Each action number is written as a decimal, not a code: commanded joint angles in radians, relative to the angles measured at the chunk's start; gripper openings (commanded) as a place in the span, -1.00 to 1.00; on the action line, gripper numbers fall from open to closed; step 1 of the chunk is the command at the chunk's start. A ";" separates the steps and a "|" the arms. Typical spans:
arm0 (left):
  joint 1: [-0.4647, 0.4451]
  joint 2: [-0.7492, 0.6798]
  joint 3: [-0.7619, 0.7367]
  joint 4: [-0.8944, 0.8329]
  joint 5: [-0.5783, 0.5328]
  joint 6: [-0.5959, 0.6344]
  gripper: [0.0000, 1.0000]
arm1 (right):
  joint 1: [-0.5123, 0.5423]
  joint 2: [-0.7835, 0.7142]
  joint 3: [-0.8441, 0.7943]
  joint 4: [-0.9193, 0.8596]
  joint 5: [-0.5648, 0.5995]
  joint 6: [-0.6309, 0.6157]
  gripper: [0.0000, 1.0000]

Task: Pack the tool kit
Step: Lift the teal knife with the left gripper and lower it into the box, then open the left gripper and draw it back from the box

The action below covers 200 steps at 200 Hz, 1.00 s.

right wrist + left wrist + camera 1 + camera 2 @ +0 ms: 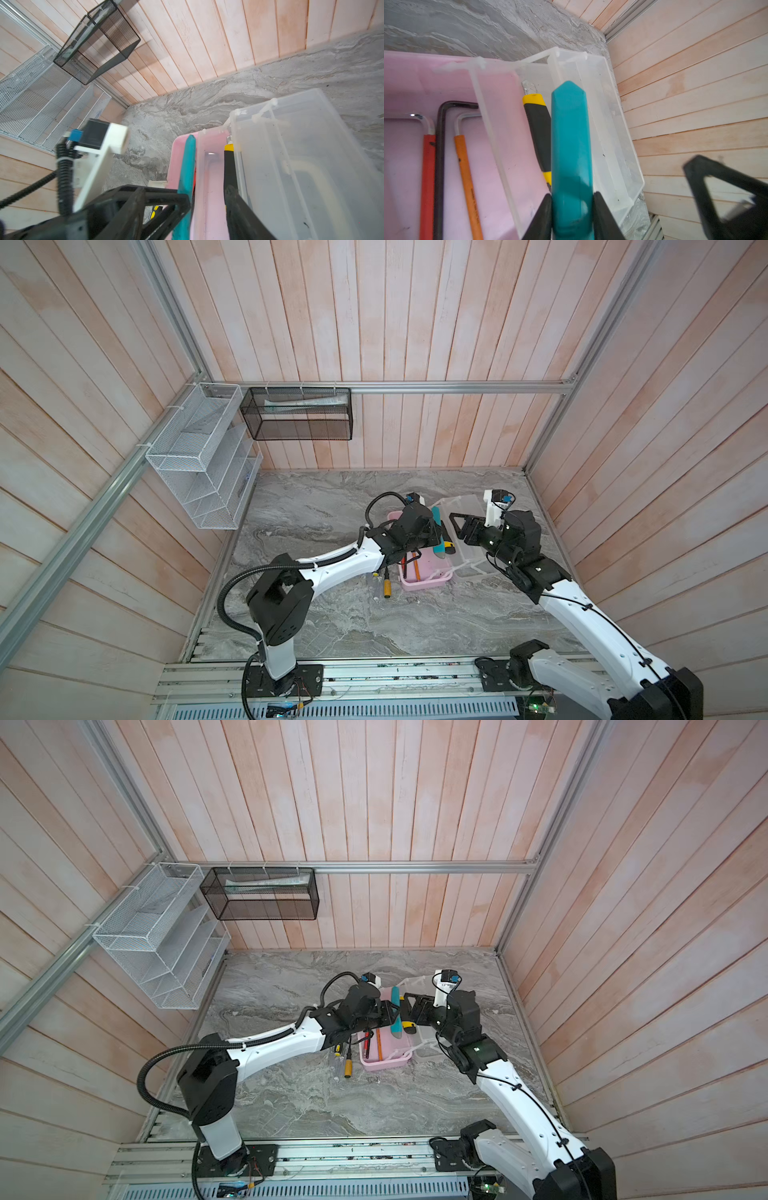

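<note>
pale pink case (424,583) right of worktop centre, long axis front to back, frosted lid (461,506) lying open toward right edge, hex keys (439,166) lengthwise inside, left gripper (572,197) pinching teal knife (571,135), tip toward far edge, right gripper (207,195) fingers spread over case-lid join

Left claw (434,531) above open pink case (424,583), teal knife (436,515), clear lid (469,506) alongside

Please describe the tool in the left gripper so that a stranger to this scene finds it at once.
On the grey marble table lies an open pink case. Over its side next to the clear lid, the left gripper clamps a long tool. It is plain teal, unlike the yellow-and-black knife beside it.
</note>
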 commanded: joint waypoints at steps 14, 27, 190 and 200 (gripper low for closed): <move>-0.001 0.064 0.039 0.012 -0.034 -0.038 -0.43 | -0.009 -0.040 -0.029 -0.021 -0.011 -0.012 0.22; -0.002 0.084 0.058 -0.016 -0.058 -0.045 -0.42 | -0.012 -0.044 -0.040 -0.021 -0.019 -0.009 0.22; -0.005 0.099 0.111 -0.098 -0.177 -0.028 -0.18 | -0.015 -0.037 -0.087 0.009 -0.070 0.011 0.20; -0.007 0.065 0.079 -0.061 -0.183 -0.003 -0.14 | -0.014 -0.033 -0.079 0.006 -0.075 0.007 0.19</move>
